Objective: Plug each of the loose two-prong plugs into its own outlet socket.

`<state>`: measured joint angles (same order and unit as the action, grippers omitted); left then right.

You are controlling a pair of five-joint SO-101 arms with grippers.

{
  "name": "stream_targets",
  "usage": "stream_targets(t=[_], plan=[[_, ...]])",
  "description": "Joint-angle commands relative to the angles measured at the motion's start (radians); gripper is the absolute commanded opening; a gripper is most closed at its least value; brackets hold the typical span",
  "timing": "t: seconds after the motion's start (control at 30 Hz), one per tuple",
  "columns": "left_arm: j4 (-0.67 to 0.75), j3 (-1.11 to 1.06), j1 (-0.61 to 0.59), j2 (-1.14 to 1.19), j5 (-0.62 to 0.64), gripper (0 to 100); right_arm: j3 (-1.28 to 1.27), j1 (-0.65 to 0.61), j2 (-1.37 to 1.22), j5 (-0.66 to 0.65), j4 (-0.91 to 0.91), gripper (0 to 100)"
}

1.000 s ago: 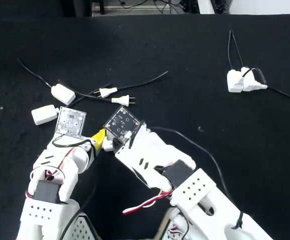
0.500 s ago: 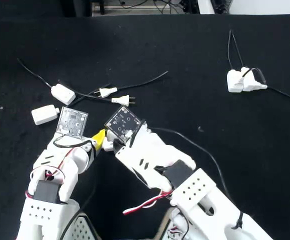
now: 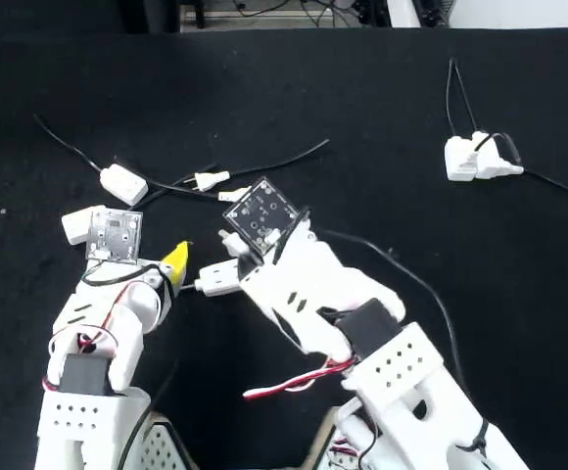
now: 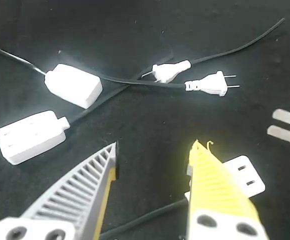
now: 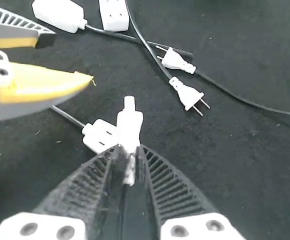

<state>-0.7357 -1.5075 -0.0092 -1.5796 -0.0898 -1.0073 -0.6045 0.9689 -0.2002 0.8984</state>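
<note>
A white plug (image 5: pixel 129 122) is clamped between the closed jaws of the right gripper (image 5: pixel 129 149), close over an outlet socket (image 5: pixel 99 135) laid on the black table (image 3: pixel 382 98). The left gripper (image 4: pixel 155 147) is partly open and empty, just left of that socket. Two loose plugs (image 4: pixel 209 84) are seen farther off, with two spare sockets (image 4: pixel 74 85) placed to their left.

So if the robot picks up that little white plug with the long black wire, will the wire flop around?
Probably. The wire lies in a loose curve, so it looks floppy and would likely dangle and drag. The plug looks small and plastic, so it is likely light. Its smooth, tapering body might slip when pinched.
</note>
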Motion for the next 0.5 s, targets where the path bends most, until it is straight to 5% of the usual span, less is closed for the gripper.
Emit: stream_targets(t=[0.0, 0.47], plan=[[0.014, 0.027, -0.019, -0.009, 0.015, 23, 0.068, 0.021, 0.028, -0.025, 0.009, 1.1], [0.009, 0.027, -0.021, -0.009, 0.014, 23, 0.094, 0.048, -0.455, -0.044, -0.212, 1.1]])
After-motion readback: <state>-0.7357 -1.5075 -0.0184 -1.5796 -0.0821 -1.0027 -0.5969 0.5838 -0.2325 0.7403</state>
